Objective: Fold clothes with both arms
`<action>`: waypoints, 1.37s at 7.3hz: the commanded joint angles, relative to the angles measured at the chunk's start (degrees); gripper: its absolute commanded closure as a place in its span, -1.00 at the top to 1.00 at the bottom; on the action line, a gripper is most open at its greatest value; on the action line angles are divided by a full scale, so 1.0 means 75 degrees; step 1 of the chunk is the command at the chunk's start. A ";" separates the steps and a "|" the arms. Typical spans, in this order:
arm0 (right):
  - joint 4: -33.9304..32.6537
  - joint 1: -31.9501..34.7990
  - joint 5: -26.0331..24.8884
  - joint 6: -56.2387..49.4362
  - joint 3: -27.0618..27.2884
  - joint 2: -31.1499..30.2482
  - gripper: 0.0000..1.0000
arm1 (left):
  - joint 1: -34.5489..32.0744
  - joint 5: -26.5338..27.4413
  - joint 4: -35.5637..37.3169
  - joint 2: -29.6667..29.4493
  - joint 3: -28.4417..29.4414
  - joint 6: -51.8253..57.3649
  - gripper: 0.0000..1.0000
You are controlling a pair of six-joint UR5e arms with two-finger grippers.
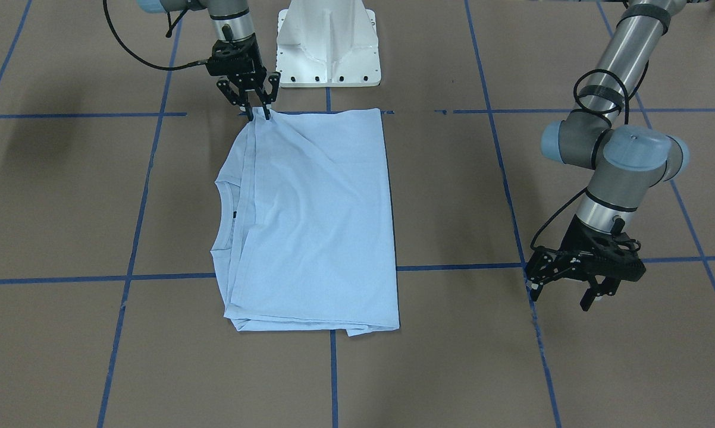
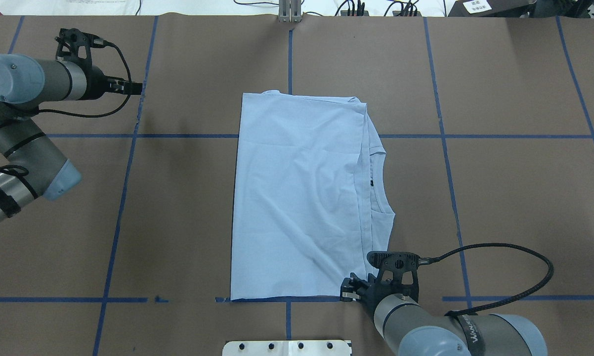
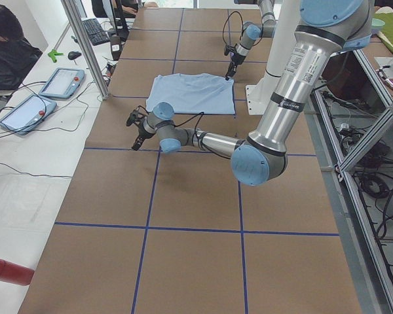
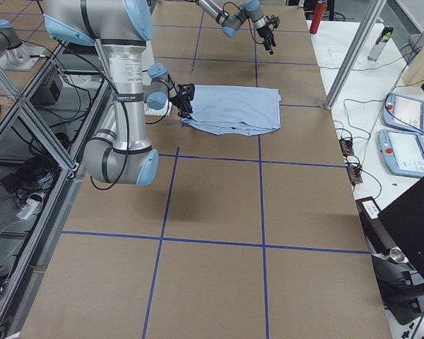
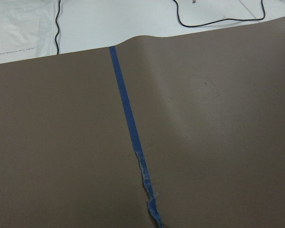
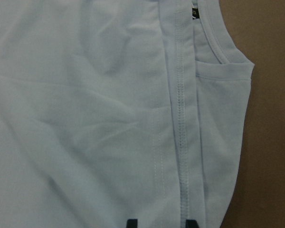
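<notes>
Arms first, being the biggest things here: the right arm (image 1: 232, 24) reaches down beside the white pedestal base (image 1: 328, 44), while the left arm (image 1: 628, 47) hangs off to the side, well apart from the cloth. The light blue T-shirt (image 1: 316, 220) lies flat mid-surface, right in front of the pedestal. It's already doubled over, so a stitched hem runs just beside the ribbed collar (image 6: 213, 38), and the dark neck label (image 2: 371, 183) peeks out. No print showing.

The right gripper (image 1: 259, 114) sits at the shirt corner nearest the base. Its wrist view shows the fingers (image 6: 131, 222) apart, straddling the hemmed edge, not pinching. The left gripper (image 1: 563, 294) hovers over bare paper, fingers spread, holding nothing.

Best guess: one fold is down and another is due. The right fingers probably need to close on that corner, and the left gripper has to travel to the far corner of the same edge so both lift together. A lopsided lift would likely slide the layers.

The surface (image 1: 452, 368) is brown paper gridded with blue tape (image 1: 128, 276), ragged in one spot in the left wrist view. Around it there's aluminium framing (image 3: 85, 46), two teach pendants (image 3: 62, 82) on a white side surface, a person (image 3: 6, 39), and a red canister (image 3: 6, 271).
</notes>
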 commanded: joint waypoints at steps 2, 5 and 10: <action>-0.0028 0.0070 -0.0029 -0.0010 -0.0042 -0.0050 -0.53 | 0.0001 0.0000 0.0008 0.0000 0.0008 0.0001 1.00; -0.0028 0.0105 -0.0029 -0.0010 -0.0042 -0.0110 -1.00 | 0.0047 0.0000 0.0008 0.0000 0.0020 0.0001 1.00; -0.0040 0.0375 -0.0029 0.0013 0.0296 -0.0609 -1.00 | 0.0129 0.0000 -0.0003 0.0000 0.0043 0.0001 1.00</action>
